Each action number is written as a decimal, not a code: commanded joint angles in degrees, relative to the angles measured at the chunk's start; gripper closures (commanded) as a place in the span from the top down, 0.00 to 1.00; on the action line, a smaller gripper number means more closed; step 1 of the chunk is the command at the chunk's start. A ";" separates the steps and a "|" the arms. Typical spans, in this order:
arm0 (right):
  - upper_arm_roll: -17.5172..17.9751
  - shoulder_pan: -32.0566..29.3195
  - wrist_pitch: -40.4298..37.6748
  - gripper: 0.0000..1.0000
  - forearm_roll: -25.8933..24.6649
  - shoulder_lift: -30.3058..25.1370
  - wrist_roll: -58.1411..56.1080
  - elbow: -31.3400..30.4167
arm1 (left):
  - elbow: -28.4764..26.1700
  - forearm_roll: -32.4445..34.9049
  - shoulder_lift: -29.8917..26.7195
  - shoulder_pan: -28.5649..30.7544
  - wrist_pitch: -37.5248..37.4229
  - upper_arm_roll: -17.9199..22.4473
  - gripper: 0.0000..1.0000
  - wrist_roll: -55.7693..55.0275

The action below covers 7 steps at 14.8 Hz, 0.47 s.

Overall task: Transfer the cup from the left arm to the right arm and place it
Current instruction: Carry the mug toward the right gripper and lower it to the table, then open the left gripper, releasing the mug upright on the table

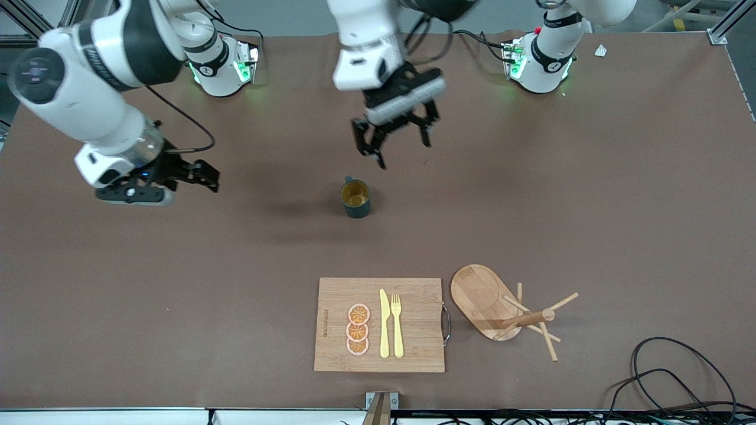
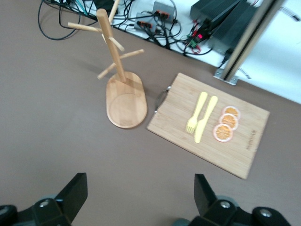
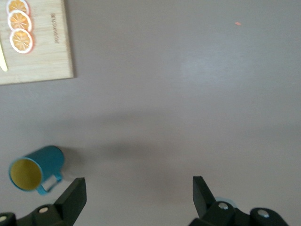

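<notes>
Cup [image 1: 355, 198] stands upright on the counter [image 1: 590, 206], held by neither arm. Left gripper [image 1: 394, 140]: jaws spread wide, empty, hanging high over the counter, off from the cup toward the bases. Right gripper [image 1: 201, 175]: jaws apart, empty, well away from the cup toward the right arm's end. My read: the left arm has already set the cup down and is drawing away, so the right arm's grasp and placing remain. Cutting board [image 1: 380, 324] and mug tree [image 1: 502, 307] sit nearer the front camera than the cup.

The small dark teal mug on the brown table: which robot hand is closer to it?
Left. The left hand hangs open high over the table, off from the small dark teal mug toward the robots' bases. The right hand, also open, sits farther off toward the right arm's end.
</notes>
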 commanded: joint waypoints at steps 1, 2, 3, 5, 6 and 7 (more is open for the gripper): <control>-0.54 5.19 7.35 1.00 0.61 -2.09 6.88 -6.76 | -1.77 -5.86 -3.17 7.23 0.47 -0.72 1.00 7.98; -0.54 7.56 9.37 1.00 0.52 -1.39 8.47 -8.16 | -1.77 -7.97 -3.53 10.22 0.39 -0.72 1.00 11.14; -0.54 9.76 11.40 1.00 0.43 0.01 10.31 -9.13 | -1.77 -10.26 -4.14 12.86 0.39 -0.80 1.00 15.08; -0.63 14.41 14.13 1.00 -0.18 3.61 16.01 -9.23 | -1.77 -14.57 -5.20 18.13 0.30 -0.80 1.00 23.17; -0.71 16.79 16.49 1.00 -0.36 5.89 19.17 -9.23 | -2.04 -15.72 -6.07 20.60 0.12 -0.80 1.00 26.78; -0.72 18.46 19.30 1.00 -0.80 8.26 21.73 -9.23 | -2.04 -16.77 -6.52 22.54 -0.75 -0.80 1.00 30.73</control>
